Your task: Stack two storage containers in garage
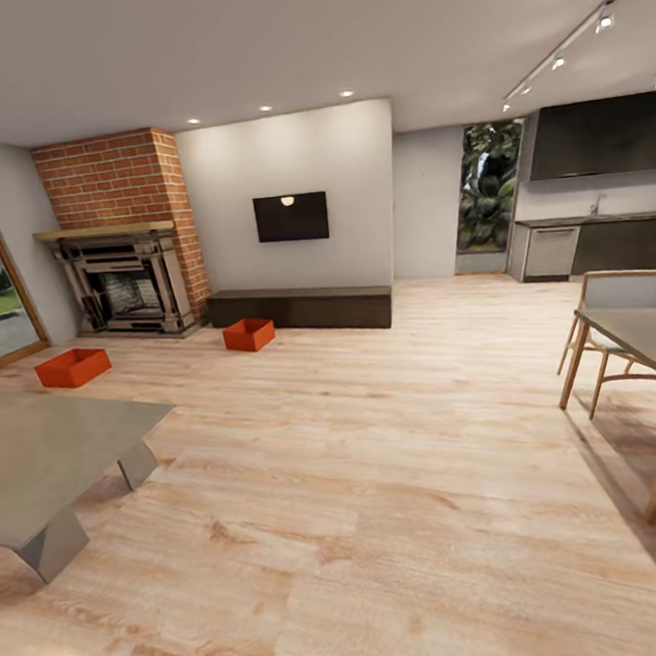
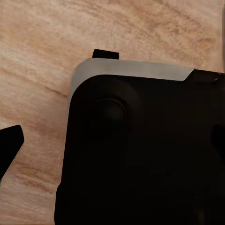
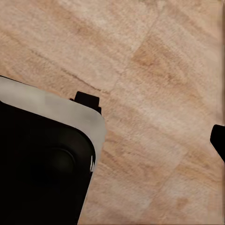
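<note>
On the living room's plank floor (image 1: 379, 443), the two storage containers sit apart: one (image 1: 72, 368) before the brick fireplace (image 1: 128, 287), the other (image 1: 248, 334) beside the dark cabinet (image 1: 306, 308). Both wrist views look down over the robot's dark base (image 2: 140, 154); finger tips (image 2: 10, 147) stand wide apart on each gripper.

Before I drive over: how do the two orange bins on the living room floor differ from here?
The left storage container lies in front of the fireplace; the right storage container lies by the end of the long dark cabinet. The left one shows its long side, the right one looks more end-on, so shorter. Both are red-orange, open-topped, upright on the wood floor.
</note>
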### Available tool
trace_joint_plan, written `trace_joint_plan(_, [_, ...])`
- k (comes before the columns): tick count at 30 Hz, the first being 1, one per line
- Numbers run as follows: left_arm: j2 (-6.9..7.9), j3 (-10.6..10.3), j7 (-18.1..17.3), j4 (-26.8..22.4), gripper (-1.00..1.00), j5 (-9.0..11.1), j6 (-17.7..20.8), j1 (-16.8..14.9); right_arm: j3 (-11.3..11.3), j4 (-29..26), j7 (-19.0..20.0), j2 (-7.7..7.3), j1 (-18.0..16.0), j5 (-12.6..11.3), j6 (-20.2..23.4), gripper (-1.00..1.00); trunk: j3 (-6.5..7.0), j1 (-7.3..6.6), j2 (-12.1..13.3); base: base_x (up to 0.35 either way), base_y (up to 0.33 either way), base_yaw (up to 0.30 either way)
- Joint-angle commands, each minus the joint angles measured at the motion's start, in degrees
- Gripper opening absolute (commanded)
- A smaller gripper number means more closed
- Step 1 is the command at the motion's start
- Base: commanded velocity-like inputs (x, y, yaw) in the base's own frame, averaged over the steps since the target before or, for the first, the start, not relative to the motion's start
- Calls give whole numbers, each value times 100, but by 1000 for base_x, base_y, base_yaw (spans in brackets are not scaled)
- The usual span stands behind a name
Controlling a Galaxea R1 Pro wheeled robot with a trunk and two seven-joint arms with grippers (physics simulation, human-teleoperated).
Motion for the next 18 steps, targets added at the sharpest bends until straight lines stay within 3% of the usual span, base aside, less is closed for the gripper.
trace_joint_plan(1, [-1, 5, 5, -1, 100, 39, -9, -2, 47, 15, -4, 3, -5, -42, -30, 100, -6, 3, -2, 323, 0, 0])
trace_joint_plan(18, [-1, 5, 2, -1, 100, 39, -10, -2, 46, 15, -6, 3, -6, -63, -36, 100, -6, 3, -2, 323, 0, 20])
